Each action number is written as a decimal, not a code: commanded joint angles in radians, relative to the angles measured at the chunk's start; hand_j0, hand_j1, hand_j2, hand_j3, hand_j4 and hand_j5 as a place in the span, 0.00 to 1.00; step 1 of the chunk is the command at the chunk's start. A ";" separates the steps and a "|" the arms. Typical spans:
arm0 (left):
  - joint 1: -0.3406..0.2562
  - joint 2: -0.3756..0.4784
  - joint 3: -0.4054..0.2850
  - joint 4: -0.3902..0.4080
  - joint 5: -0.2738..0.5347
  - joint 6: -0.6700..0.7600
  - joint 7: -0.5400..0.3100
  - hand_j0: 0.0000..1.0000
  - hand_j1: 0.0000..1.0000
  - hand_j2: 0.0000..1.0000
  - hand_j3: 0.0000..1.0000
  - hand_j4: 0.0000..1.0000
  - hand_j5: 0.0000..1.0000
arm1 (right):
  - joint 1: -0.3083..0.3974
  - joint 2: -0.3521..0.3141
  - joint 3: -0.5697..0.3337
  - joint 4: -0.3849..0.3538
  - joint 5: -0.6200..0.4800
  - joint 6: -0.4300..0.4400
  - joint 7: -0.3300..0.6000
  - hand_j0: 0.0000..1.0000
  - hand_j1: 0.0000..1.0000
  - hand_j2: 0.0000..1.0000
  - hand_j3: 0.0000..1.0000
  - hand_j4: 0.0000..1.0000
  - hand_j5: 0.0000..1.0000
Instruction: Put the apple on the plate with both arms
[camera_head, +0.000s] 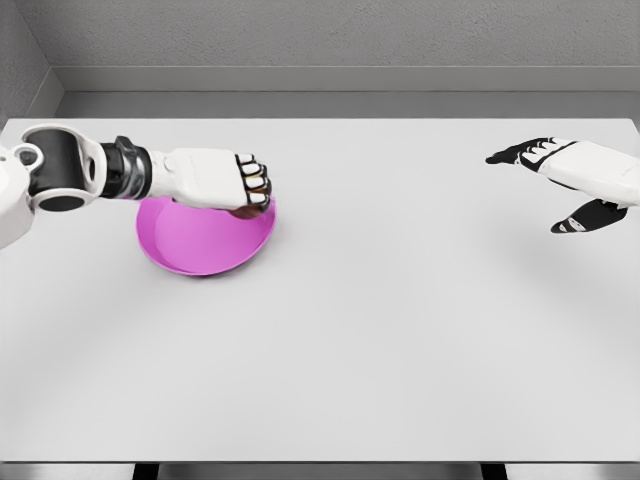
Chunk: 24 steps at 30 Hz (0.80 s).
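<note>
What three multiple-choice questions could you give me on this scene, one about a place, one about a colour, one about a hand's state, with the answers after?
1. Where is the left hand?
A. Over the plate's right rim
B. At the table's near edge
C. Beside the right hand

2. What colour is the plate?
A. Blue
B. Magenta
C. Yellow

3. How is the right hand?
A. Gripping the plate
B. Closed in a fist
C. Open, holding nothing

Answers: 1 A, its curled fingers sit above the plate's right rim, around a dark object that may be the apple. 2 B, the dish is bright magenta against the white table. 3 C, its fingers are spread above the table's right side, far from the plate.
</note>
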 joint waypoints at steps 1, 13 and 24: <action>0.002 0.018 0.005 0.002 -0.045 0.005 0.008 0.20 0.20 0.20 0.20 0.20 0.20 | 0.000 -0.001 0.000 0.000 -0.004 0.002 0.000 1.00 1.00 1.00 1.00 1.00 1.00; 0.009 0.020 0.005 0.007 -0.072 0.005 0.008 1.00 1.00 1.00 1.00 1.00 1.00 | -0.003 -0.001 0.000 0.000 -0.004 0.002 0.000 1.00 1.00 1.00 1.00 1.00 1.00; 0.014 0.136 0.089 -0.009 0.175 0.005 0.011 1.00 1.00 1.00 1.00 1.00 1.00 | -0.003 -0.001 0.000 0.000 -0.004 0.002 0.000 1.00 1.00 1.00 1.00 1.00 1.00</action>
